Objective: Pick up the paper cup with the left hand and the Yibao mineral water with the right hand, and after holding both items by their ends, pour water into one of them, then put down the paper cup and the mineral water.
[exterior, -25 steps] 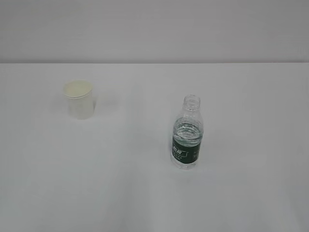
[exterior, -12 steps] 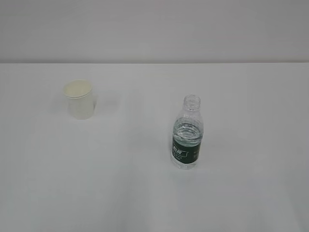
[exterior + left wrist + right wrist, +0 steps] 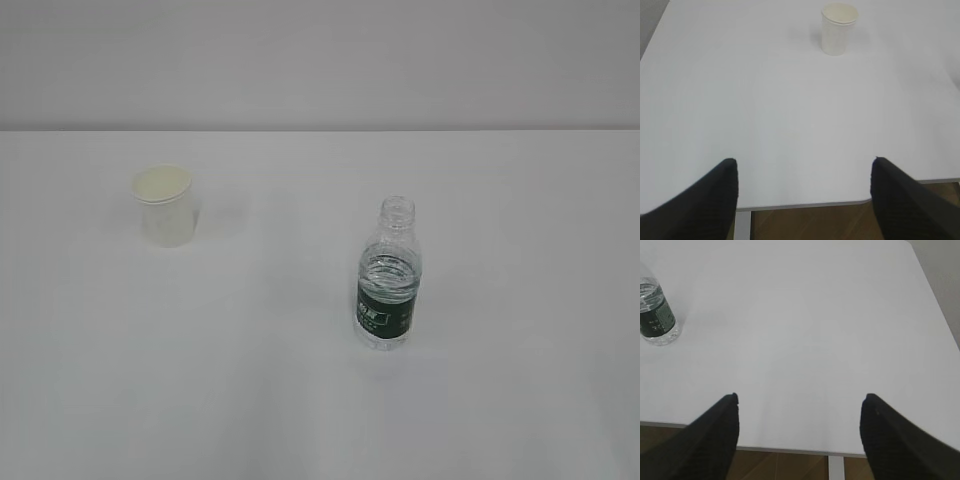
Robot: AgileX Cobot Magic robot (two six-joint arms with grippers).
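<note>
White table [image 3: 300, 400], brown floor [image 3: 805, 222] beyond its edge; both hands' jaws wide, empty.

Bright, even, diffuse lighting, pale washed-out table [image 3: 300, 400], faint soft shadows, mild overall softness, no glare

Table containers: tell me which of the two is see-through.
The Yibao mineral water: a clear ribbed bottle with a dark green label and water visible inside. The paper cup is opaque white and shorter.
</note>
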